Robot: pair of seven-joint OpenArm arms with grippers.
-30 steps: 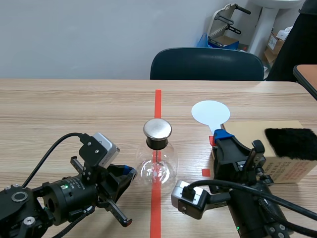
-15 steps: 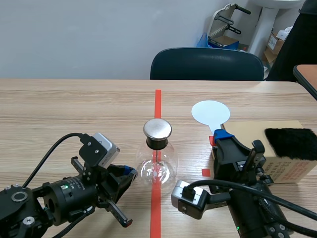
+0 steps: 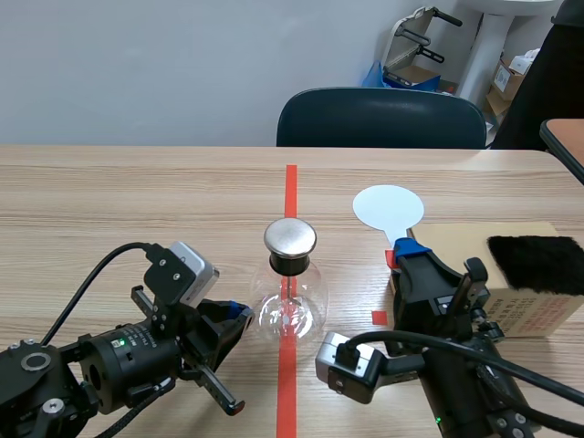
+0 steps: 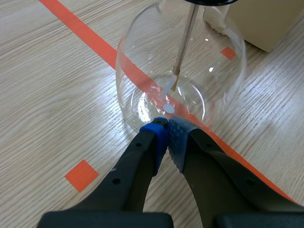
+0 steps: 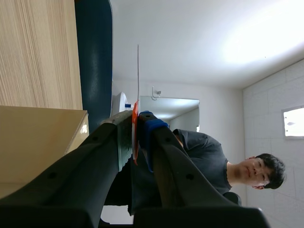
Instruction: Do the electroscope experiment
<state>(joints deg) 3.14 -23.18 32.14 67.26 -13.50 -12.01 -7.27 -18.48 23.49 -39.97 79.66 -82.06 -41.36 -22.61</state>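
Two claws. My left claw point(image 4: 167, 135): closed, empty, glass flask point(image 4: 180, 71) just ahead. My right claw point(image 5: 135, 137): pinching white paddle point(image 5: 137, 76). Risk: a left nudge could topple the flask.

Right pincer point(image 5: 135, 119) clamps thin paddle point(image 5: 138, 76)

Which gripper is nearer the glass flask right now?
Left. The left gripper, shut, has its tips right at the base of the flask; whether they touch is unclear. The right gripper stands farther off beside the cardboard box, shut on the white paddle.
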